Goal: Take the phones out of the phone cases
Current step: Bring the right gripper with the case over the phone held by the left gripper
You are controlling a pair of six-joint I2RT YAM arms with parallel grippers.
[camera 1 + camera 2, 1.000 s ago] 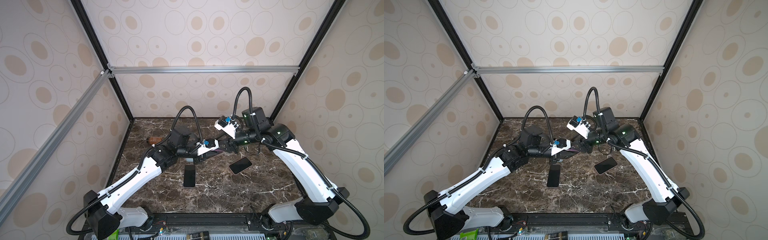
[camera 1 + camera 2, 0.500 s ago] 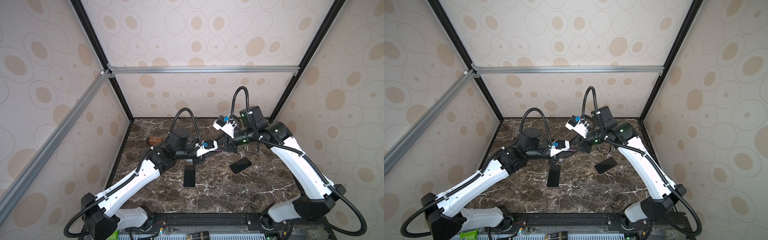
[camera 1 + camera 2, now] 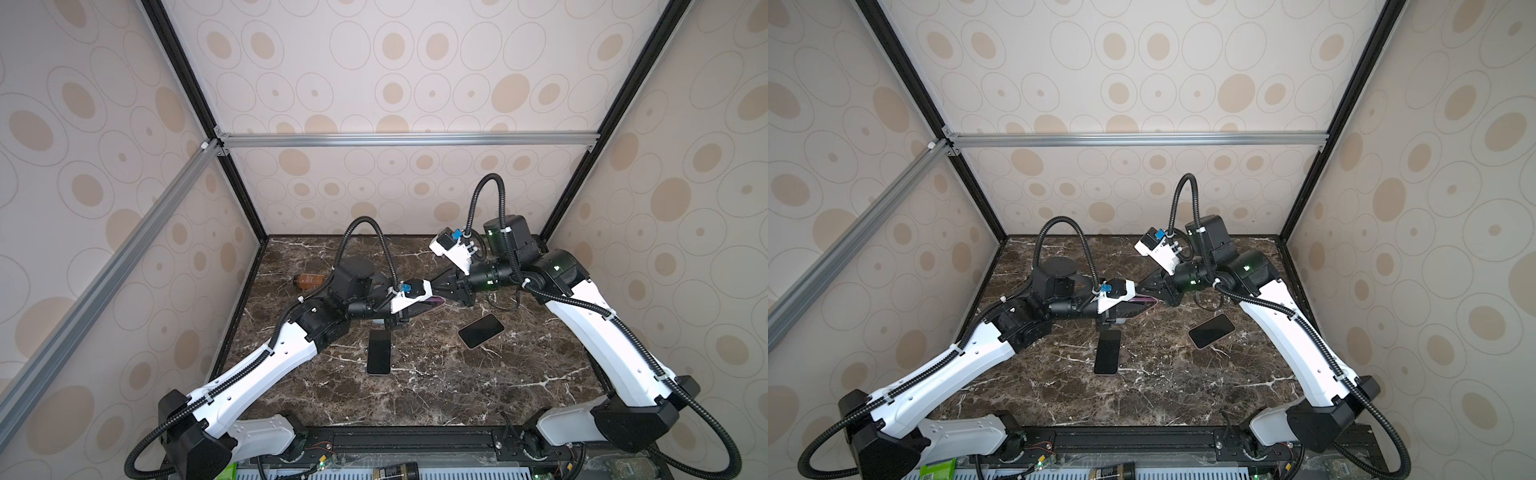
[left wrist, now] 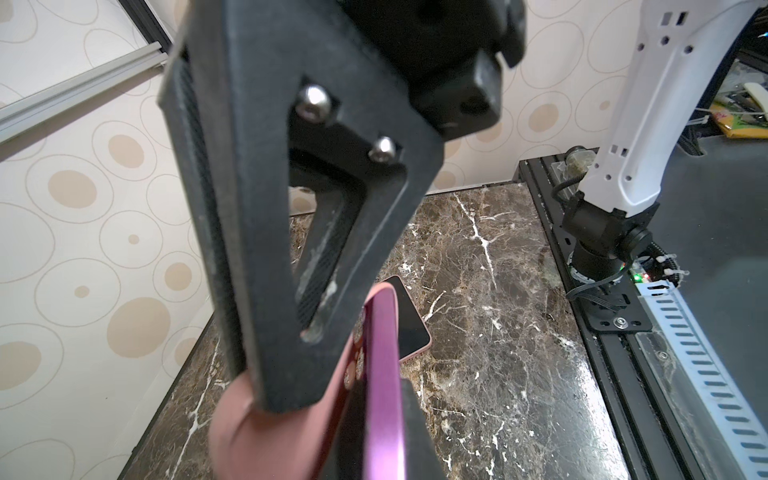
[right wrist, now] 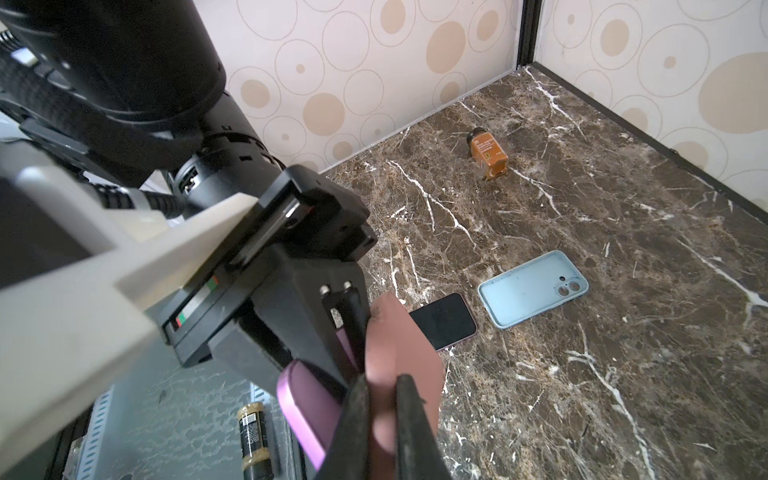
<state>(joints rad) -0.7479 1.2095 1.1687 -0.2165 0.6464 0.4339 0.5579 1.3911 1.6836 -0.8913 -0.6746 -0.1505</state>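
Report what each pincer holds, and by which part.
Left pincer: purple phone, clamped on its flat faces. Right pincer: pink case, pinched at its peeled-back edge.

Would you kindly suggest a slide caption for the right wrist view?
Right gripper pinches the dusty-pink soft phone case while the left gripper clamps the purple phone above the brown marble tabletop.

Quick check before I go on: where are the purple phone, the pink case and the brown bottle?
purple phone [image 5: 303, 411], right wrist view, on its rounded edge.
pink case [image 5: 395, 336], right wrist view, on its flat face.
brown bottle [image 5: 488, 158], right wrist view, mid-body.
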